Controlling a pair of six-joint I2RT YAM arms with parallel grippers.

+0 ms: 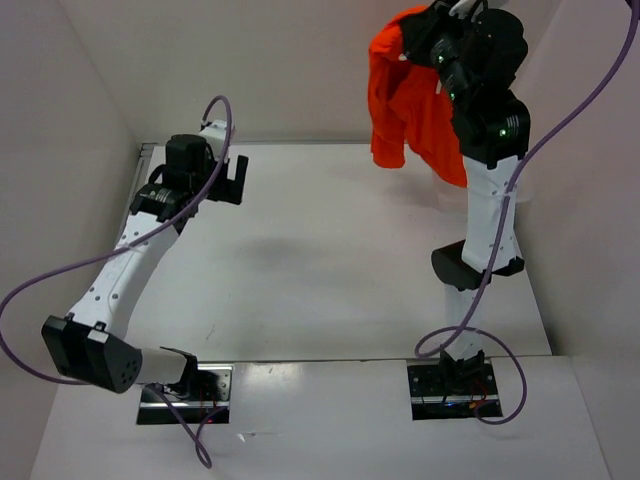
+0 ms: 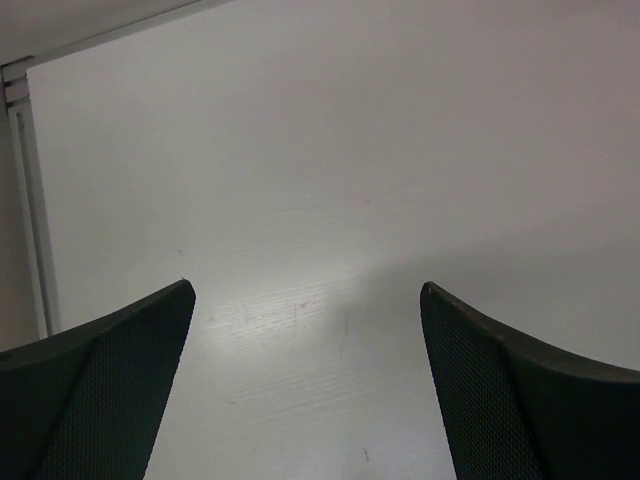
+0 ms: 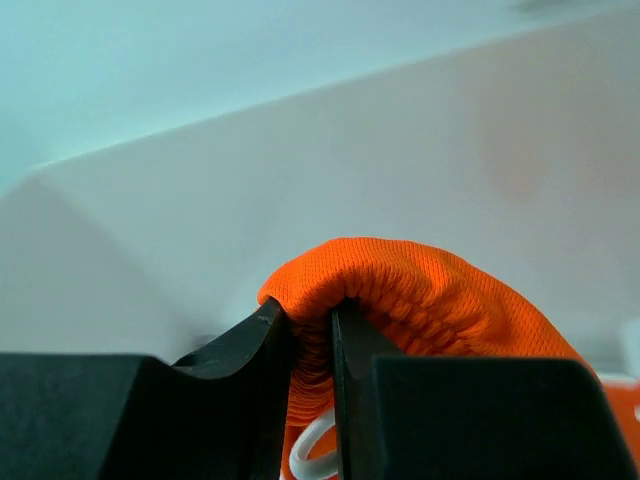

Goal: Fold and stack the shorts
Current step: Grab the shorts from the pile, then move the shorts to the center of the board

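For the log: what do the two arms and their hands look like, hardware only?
The left arm and right arm have white link shells with black joint housings. Each trails a purple cable. Small green lights glow on the right arm's black housings. The left hand has black fingers with dimpled pads.

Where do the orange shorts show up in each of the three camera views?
Top external: shorts hang at upper right.
Left wrist: not in it.
Right wrist: bottom centre, pinched between the fingers.
Shared landmark: the right gripper clamping them, seen in the top external and right wrist views.
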